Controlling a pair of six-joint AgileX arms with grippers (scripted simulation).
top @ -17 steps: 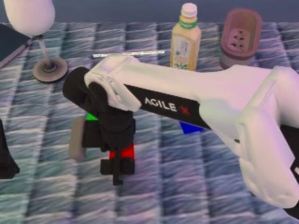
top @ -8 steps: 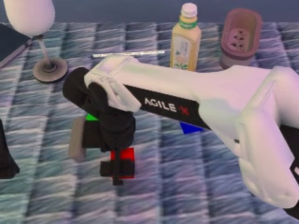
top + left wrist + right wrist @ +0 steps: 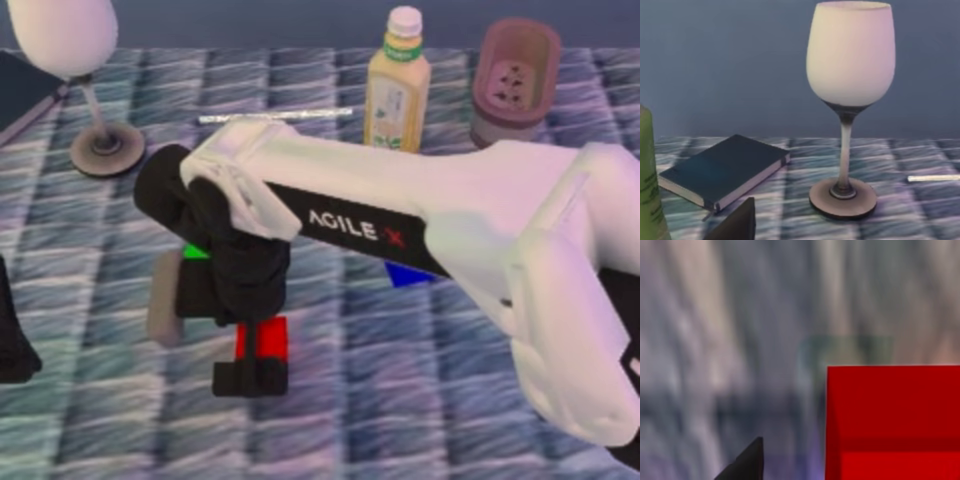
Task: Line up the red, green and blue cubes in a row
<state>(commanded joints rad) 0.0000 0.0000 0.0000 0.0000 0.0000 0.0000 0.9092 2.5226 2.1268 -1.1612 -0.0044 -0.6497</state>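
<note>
The red cube (image 3: 263, 340) rests on the checked cloth, just in front of my right arm's black wrist. My right gripper (image 3: 250, 378) is over the cube's near side and stands open. In the right wrist view one dark fingertip (image 3: 747, 462) is apart from the red cube (image 3: 892, 420), with cloth showing between them. Only a sliver of the green cube (image 3: 196, 251) shows behind the wrist. A corner of the blue cube (image 3: 408, 274) peeks out under the white forearm. My left gripper (image 3: 12, 350) is parked at the left edge, open and empty.
A wine glass (image 3: 105, 148) and a dark book (image 3: 20, 90) stand at the back left. A thin white stick (image 3: 275, 116), a tea bottle (image 3: 397, 85) and a pinkish-brown pot (image 3: 515, 75) line the back. A green bottle (image 3: 647, 185) stands near the left gripper.
My right gripper's fingers have spread and let go of the red cube, and more of the cube now shows. The left arm has not moved.
</note>
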